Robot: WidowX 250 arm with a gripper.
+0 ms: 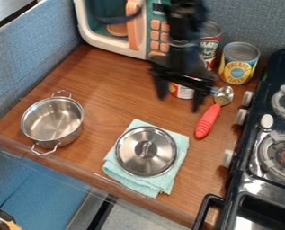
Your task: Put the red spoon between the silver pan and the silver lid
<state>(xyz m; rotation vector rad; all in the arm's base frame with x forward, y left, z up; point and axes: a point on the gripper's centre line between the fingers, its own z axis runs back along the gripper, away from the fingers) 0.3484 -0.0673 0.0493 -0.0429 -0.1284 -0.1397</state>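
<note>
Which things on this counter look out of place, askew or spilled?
Only small oddities: the silver lid lies on a teal cloth, not on the silver pan, and the cloth's folded layers sit unevenly at the lower edge. I see no spill.

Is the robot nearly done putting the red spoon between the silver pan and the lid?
Nothing looks done yet: the red spoon lies by the stove, not between the silver pan and silver lid. The open gripper hangs above the counter with nothing in it. Left to do: grab the spoon, carry it over and set it between them.
</note>
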